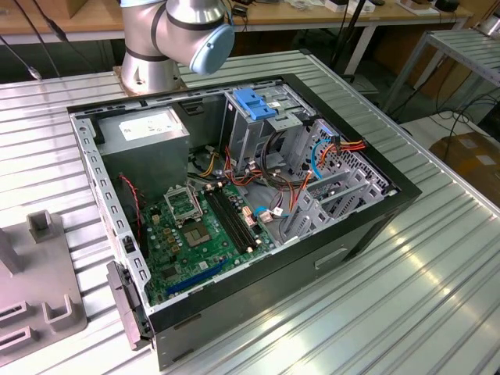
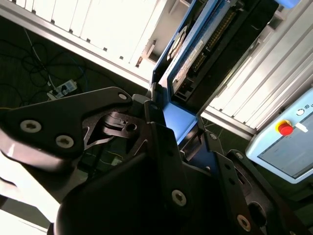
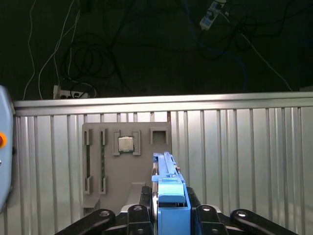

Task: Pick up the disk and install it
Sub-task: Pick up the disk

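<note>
First wrist view: hand (image 3: pixel 171 198) clamped on disk (image 3: pixel 167 171), held edge-on above tabletop (image 3: pixel 244 147). Exterior view: drive cage (image 1: pixel 254 117) at 1 o'clock of motherboard (image 1: pixel 203 226). Risk: narrow rail grip, disk could tilt, snag cables (image 1: pixel 281 168).

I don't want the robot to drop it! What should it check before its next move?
1. Pincer shut on the disk: ok, its blue rail is clamped in both wrist views.
2. Disk lifted clear of the grey fixture: cannot tell.
3. Computer case open on top: ok.
4. Free slot in the drive cage: cannot tell.
5. Cables away from the cage: not ok, they bunch right beside it.
</note>
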Robot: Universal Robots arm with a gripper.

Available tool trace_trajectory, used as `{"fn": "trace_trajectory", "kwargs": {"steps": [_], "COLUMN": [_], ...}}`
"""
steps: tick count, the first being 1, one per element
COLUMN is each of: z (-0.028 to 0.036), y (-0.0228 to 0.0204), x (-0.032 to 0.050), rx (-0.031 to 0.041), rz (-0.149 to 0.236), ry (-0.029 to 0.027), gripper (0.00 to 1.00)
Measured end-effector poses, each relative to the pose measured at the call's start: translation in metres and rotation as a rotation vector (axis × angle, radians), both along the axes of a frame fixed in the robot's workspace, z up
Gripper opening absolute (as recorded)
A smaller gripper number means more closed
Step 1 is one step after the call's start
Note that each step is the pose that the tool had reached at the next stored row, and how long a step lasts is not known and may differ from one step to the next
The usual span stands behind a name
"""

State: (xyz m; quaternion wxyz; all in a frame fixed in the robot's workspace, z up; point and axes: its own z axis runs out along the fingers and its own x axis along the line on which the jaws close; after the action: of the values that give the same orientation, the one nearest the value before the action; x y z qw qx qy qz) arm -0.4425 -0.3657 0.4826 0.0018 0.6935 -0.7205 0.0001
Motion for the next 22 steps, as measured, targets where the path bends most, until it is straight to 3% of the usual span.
{"fn": "trace_trajectory", "kwargs": {"steps": [13, 22], "z": [0.0000, 0.0000], "y": [0.0000, 0.0000], "x": [0.0125, 0.0134], "rx": [0.0000, 0.0000], "rz": [0.000, 0.000], "ry": [0.0000, 0.0001], "gripper": [0.37, 0.37]}}
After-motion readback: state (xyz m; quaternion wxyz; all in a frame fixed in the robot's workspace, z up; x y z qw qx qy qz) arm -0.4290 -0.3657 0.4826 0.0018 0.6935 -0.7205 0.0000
